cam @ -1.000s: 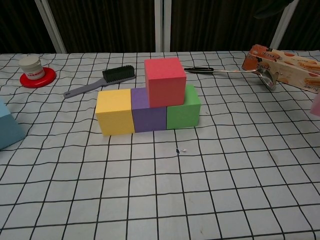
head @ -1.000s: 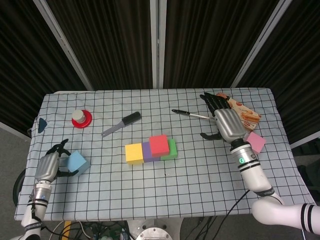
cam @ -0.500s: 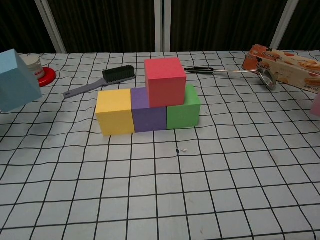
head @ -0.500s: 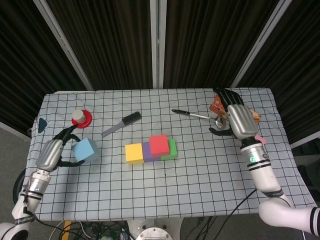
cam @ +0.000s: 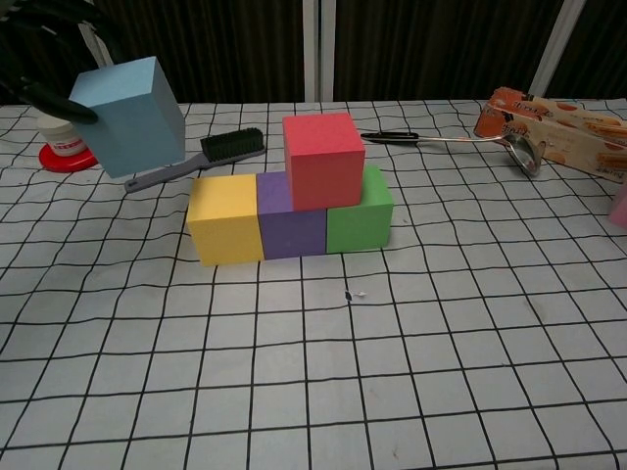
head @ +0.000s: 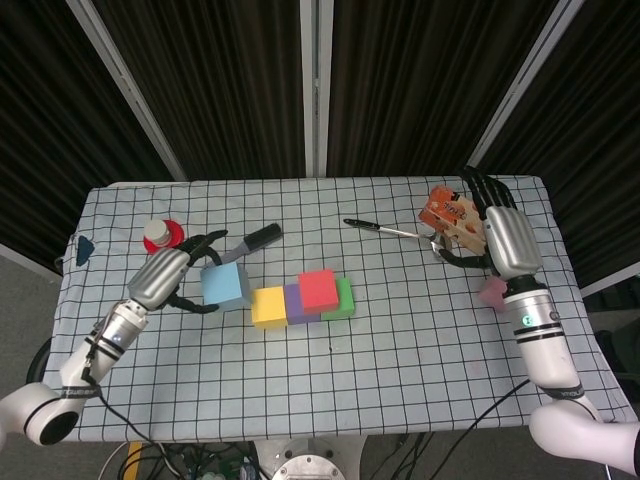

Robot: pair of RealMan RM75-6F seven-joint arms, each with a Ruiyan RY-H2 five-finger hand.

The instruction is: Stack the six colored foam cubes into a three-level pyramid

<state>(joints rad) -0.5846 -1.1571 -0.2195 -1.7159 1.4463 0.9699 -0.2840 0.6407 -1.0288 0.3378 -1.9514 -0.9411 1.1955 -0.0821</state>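
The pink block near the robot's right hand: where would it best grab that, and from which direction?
Probably from above, with fingers on two opposite flat sides. The pink block lies on the table just below the right hand, with bare cloth around what shows of it. The snack box lies farther back, so a top-down reach looks unobstructed. Part of the block is hidden by the arm.

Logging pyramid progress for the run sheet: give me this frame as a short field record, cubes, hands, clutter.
base row: yellow cube, purple cube, green cube, side by side on the table
second level: red cube, on purple and green
carried: blue cube, held in the air by the left hand, left of the stack
loose: pink cube, by the right hand
right hand: holds nothing, fingers spread
clutter: brush, ladle, snack box, red lid with jar
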